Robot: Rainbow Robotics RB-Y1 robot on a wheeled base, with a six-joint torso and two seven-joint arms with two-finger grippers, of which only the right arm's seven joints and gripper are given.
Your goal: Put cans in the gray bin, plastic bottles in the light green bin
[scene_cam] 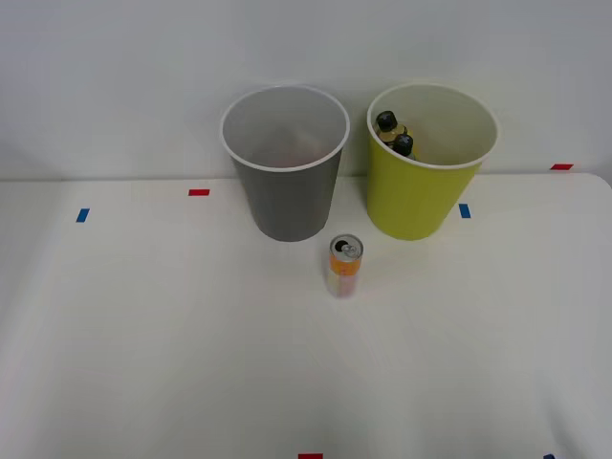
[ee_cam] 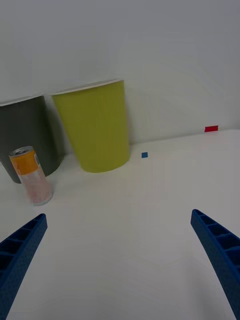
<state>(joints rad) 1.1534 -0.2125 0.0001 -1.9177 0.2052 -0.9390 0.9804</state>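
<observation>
The white tabletop (scene_cam: 143, 363) carries the gray bin (scene_cam: 285, 196) and light green bin (scene_cam: 421, 196) side by side; two plastic bottles (scene_cam: 394, 134) already sit in the green one. The can (scene_cam: 344, 267) stands upright just before the bins, between them. My right pincer (ee_cam: 120, 260) is spread wide, holding nothing. I judge the can light, thin-walled and slick, so I'd grip mid-body, gently.
</observation>
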